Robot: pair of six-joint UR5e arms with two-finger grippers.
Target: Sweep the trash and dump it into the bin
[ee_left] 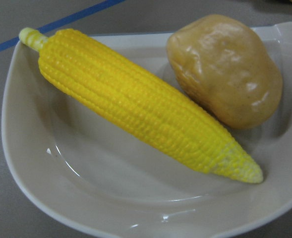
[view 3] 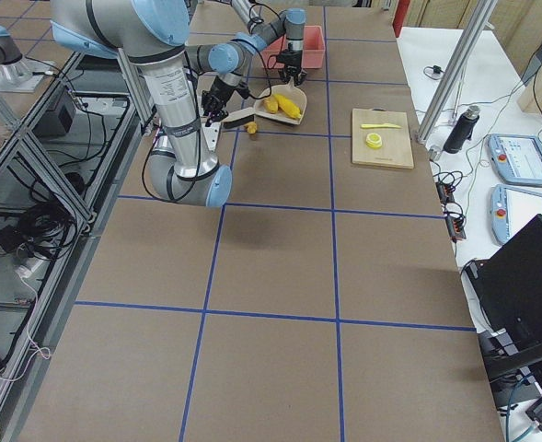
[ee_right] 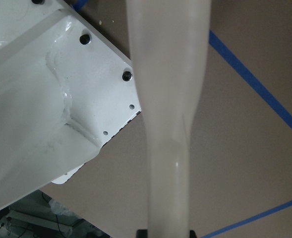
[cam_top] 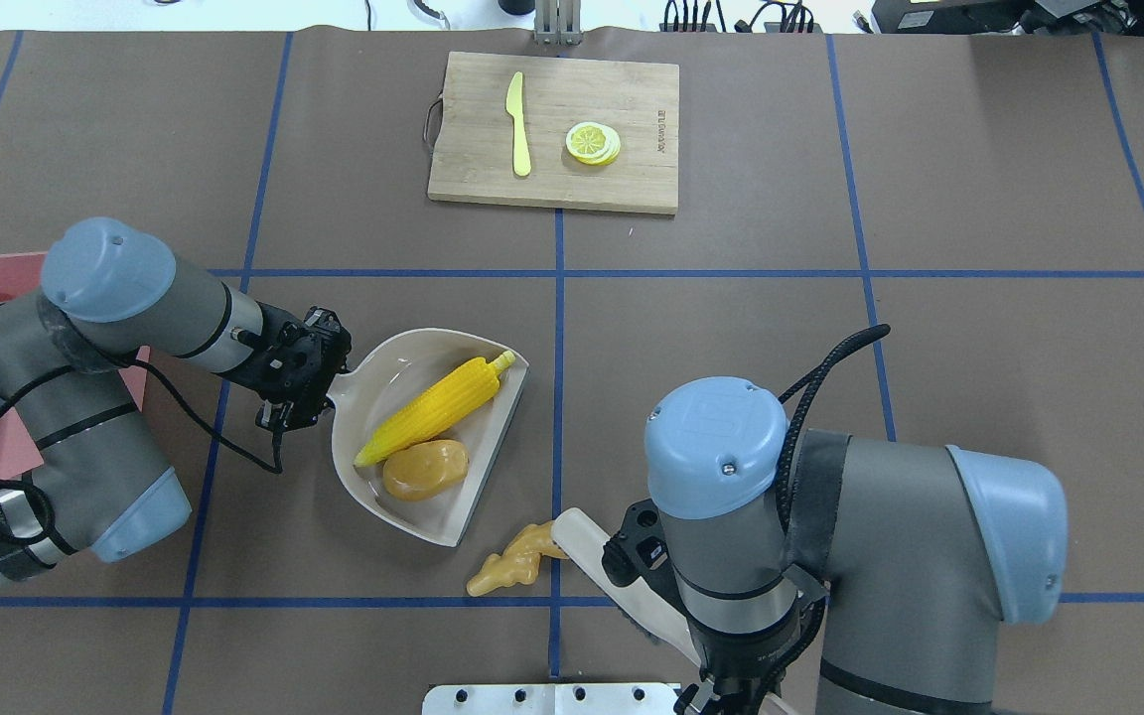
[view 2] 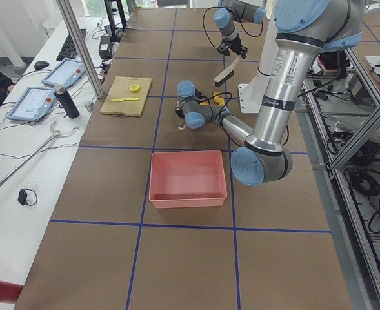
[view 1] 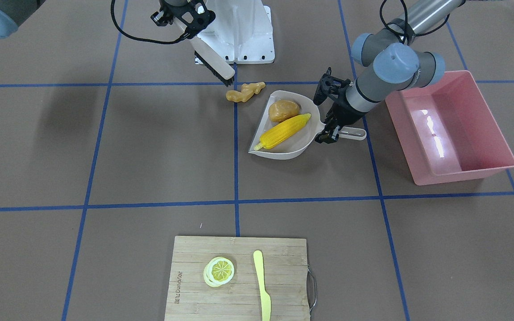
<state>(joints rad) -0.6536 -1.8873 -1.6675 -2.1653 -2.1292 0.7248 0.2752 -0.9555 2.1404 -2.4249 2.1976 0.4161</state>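
Note:
The yellow corn cob [view 1: 283,130] and the brown potato [view 1: 284,110] lie side by side in the beige dustpan [view 1: 279,152]. My left gripper [view 1: 335,130] is shut on the dustpan's handle, and the pan rests flat on the table. The knobbly ginger root [view 1: 244,92] lies on the table just outside the pan's open edge. A brush [view 1: 212,62] is near its far end, with my right gripper [view 1: 191,31] shut on the brush handle [ee_right: 168,99]. The pink bin [view 1: 462,176] stands beyond my left arm, on the side away from the ginger.
A wooden cutting board [cam_top: 632,109] at the table's far edge carries a lemon slice [cam_top: 593,142] and a pale yellow knife [cam_top: 518,124]. The white robot base plate [view 1: 239,35] sits close behind the brush. Blue tape lines grid the brown table.

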